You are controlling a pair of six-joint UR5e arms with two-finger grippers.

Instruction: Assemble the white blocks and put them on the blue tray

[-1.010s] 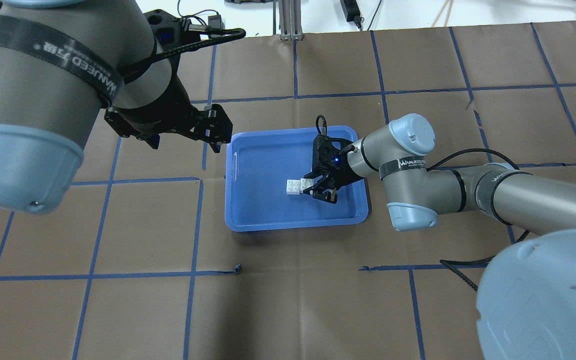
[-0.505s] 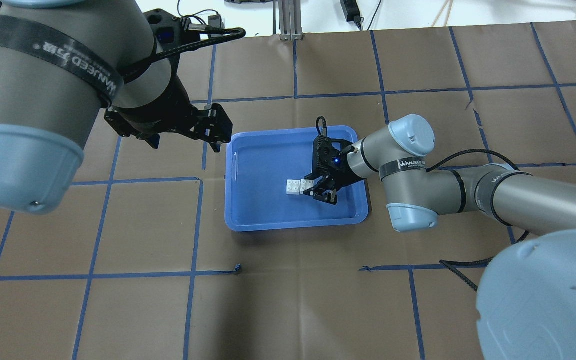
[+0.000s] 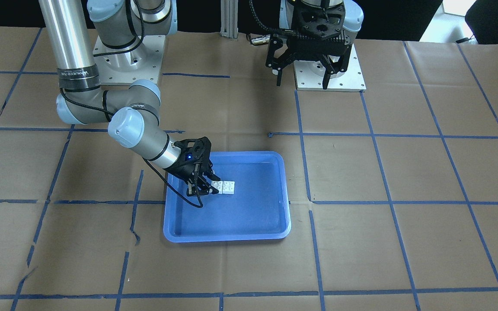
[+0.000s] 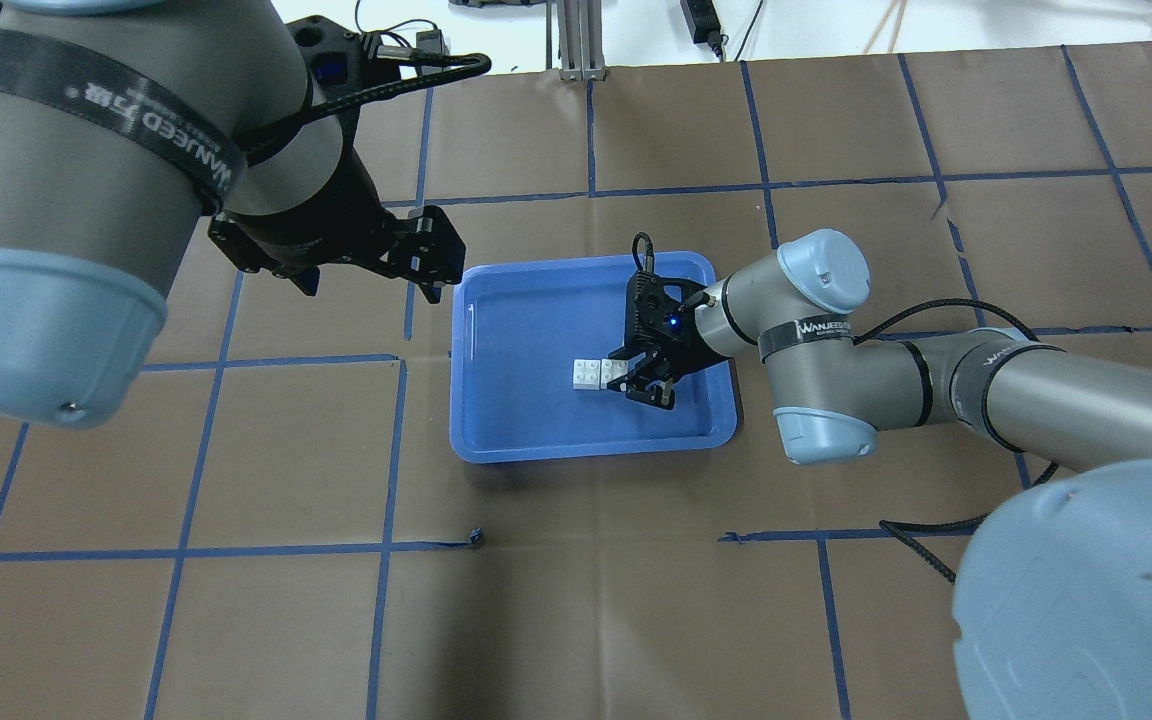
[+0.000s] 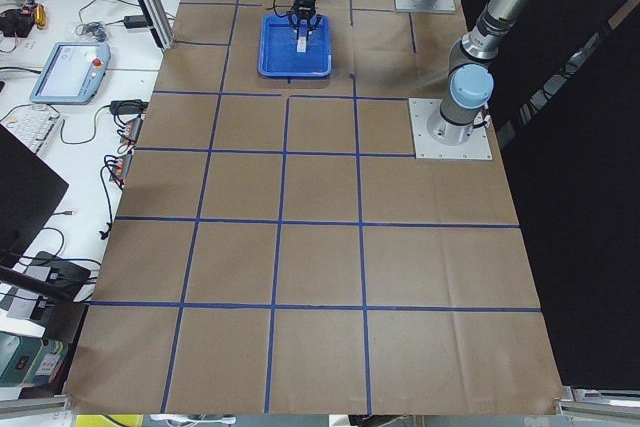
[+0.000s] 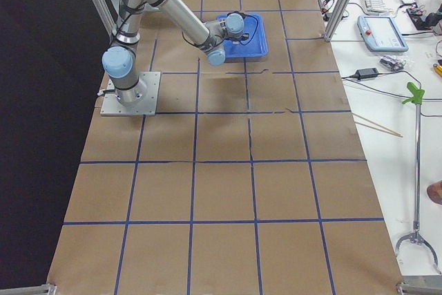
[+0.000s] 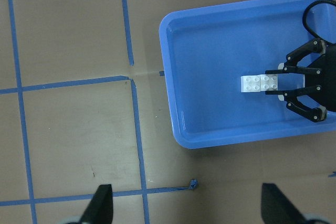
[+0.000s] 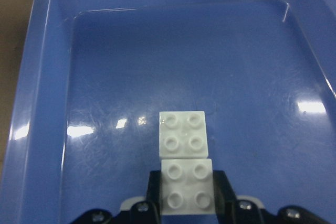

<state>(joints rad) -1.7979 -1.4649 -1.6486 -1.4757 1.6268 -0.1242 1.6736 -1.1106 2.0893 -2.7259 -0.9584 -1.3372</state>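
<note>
From the front-facing camera, the blue tray lies on the brown paper that covers the table. The white blocks sit on the tray floor, touching end to end in a short row. The right gripper reaches down into the tray at a slant, with its fingers straddling the end of the row nearest it. The left gripper hangs high near its base, well away from the tray, with its fingers spread wide and nothing between them.

From overhead, the blocks lie about at the tray's middle. The left gripper hovers just outside the tray's far left corner.

From the table's left end, the far arm's gripper stands over the tray, too small to judge.

From the table's right end, the near arm's wrist hides much of the tray, and the blocks cannot be seen.

The left wrist camera looks straight down on the tray. Its own fingertips sit far apart at the bottom edge.

In the right wrist camera, black pads press both sides of the nearer brick, clamping it. The other brick butts against it, studs up.
</note>
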